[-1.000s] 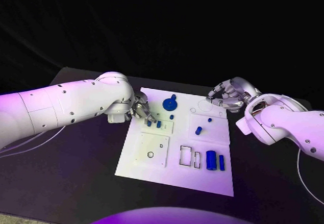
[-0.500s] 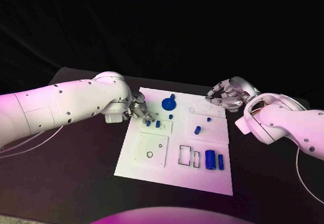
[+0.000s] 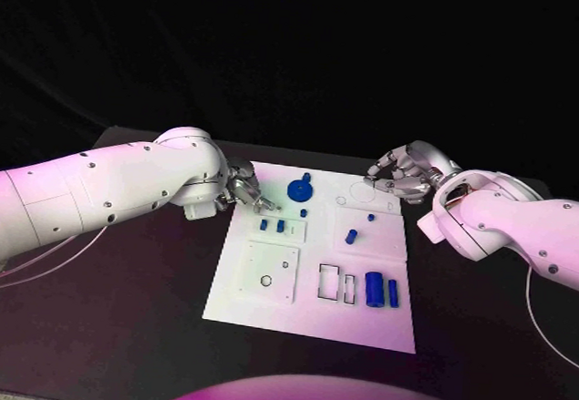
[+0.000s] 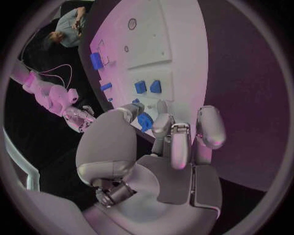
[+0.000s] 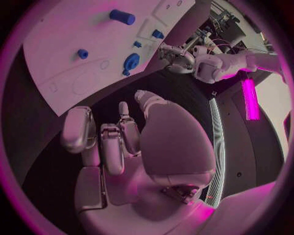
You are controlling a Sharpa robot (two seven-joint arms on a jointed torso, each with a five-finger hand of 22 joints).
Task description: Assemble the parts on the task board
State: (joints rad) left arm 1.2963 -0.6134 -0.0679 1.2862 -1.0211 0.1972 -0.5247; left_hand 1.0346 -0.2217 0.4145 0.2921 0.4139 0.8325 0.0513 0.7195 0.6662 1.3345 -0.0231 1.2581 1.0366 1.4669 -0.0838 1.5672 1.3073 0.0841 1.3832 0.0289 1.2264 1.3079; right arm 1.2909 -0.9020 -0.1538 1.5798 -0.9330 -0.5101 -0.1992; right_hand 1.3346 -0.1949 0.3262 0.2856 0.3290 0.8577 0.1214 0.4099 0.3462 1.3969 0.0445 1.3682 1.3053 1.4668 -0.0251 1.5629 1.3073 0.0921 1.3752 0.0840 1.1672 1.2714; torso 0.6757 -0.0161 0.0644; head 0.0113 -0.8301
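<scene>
Task board, flat white rectangular plate (image 3: pixel 312 306) at table centre, outlined cut-outs and small blue plastic parts (image 3: pixel 376 288) on it | left hand (image 3: pixel 247 192) at its 10 o'clock edge, empty, just above two small blue pieces (image 4: pixel 144 121) | right hand (image 3: pixel 399 177) at 1 o'clock, fingers curled, holding nothing | advice: lower piece squarely over its recess, release only once seated.

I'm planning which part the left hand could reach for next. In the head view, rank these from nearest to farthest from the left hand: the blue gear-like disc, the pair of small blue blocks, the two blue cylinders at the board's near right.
1. Pair of small blue blocks, just beside the left hand.
2. Blue gear-like disc, at the board's far end.
3. Two blue cylinders, near right corner.
</scene>
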